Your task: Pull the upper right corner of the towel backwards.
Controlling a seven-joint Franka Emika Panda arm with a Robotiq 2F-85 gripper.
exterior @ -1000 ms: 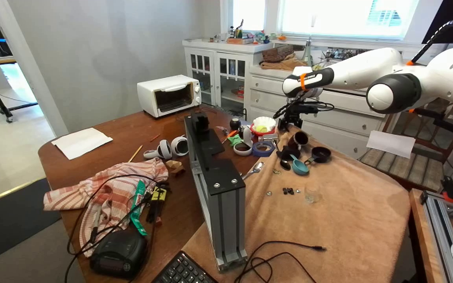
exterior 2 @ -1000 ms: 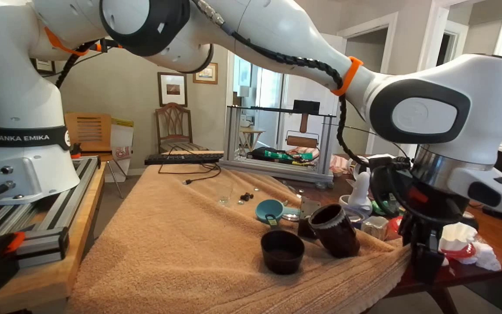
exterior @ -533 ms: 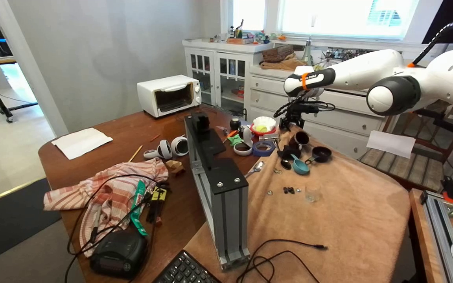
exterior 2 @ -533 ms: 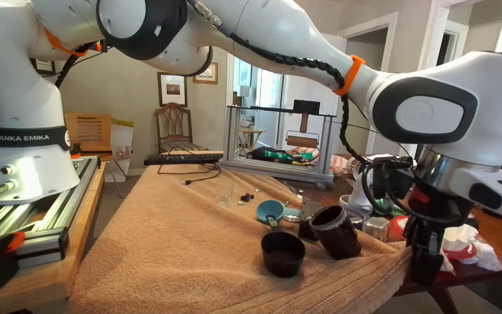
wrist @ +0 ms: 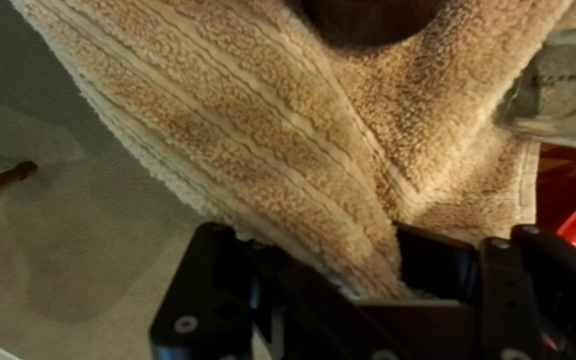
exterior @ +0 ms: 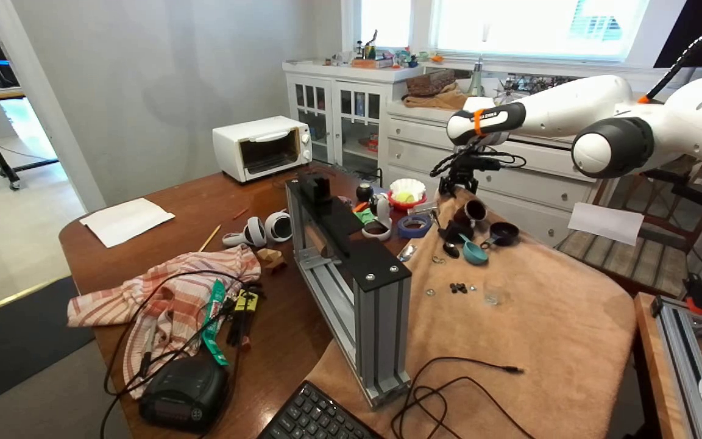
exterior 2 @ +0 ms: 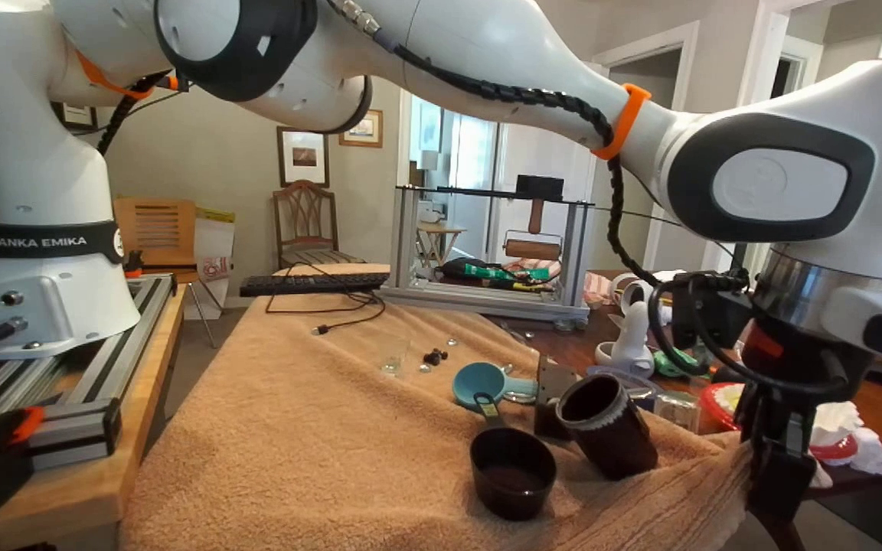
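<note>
The towel is tan terry cloth spread over the wooden table; it shows in both exterior views (exterior: pixel 546 329) (exterior 2: pixel 311 436) and, with its striped border, in the wrist view (wrist: pixel 248 115). My gripper (exterior 2: pixel 778 467) is beyond the table's edge, at the towel's far corner. It also shows in an exterior view (exterior: pixel 453 188). In the wrist view my gripper (wrist: pixel 348 265) has the towel corner bunched between its dark fingers, shut on it. The towel stretches from the jaws back to the table. The corner's tip is hidden inside the jaws.
On the towel stand a tilted dark mug (exterior 2: pixel 611 428), a dark measuring cup (exterior 2: pixel 514 478), and a teal measuring cup (exterior 2: pixel 479 386). A metal frame (exterior: pixel 381 341) and a keyboard (exterior: pixel 320 414) sit partly on it. A red bowl (exterior: pixel 409 204) is beside the gripper.
My gripper has moved away from the robot's base with the towel corner. The towel has slid along, carrying the cups, small items, cable, keyboard and metal frame; the frame has also turned.
</note>
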